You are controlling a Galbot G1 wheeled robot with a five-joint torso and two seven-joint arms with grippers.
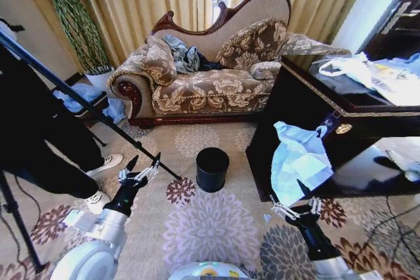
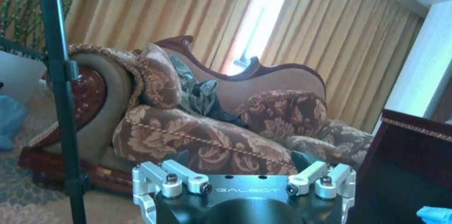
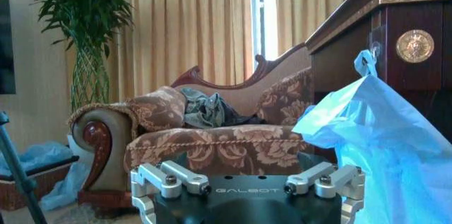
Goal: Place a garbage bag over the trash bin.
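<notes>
Simply crinkly pale blue garbage bag (image 1: 298, 162) beside glossy black trash bin (image 1: 212, 168).

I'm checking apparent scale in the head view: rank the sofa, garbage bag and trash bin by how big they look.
1. sofa, clearly largest.
2. garbage bag.
3. trash bin, smallest, though the bag hangs nearer the camera, so their true sizes stay unsure.

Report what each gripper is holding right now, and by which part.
Nothing is held. The left gripper is open in the air beside the trash bin. The right gripper is open just in front of the garbage bag hanging on the dark desk.
</notes>
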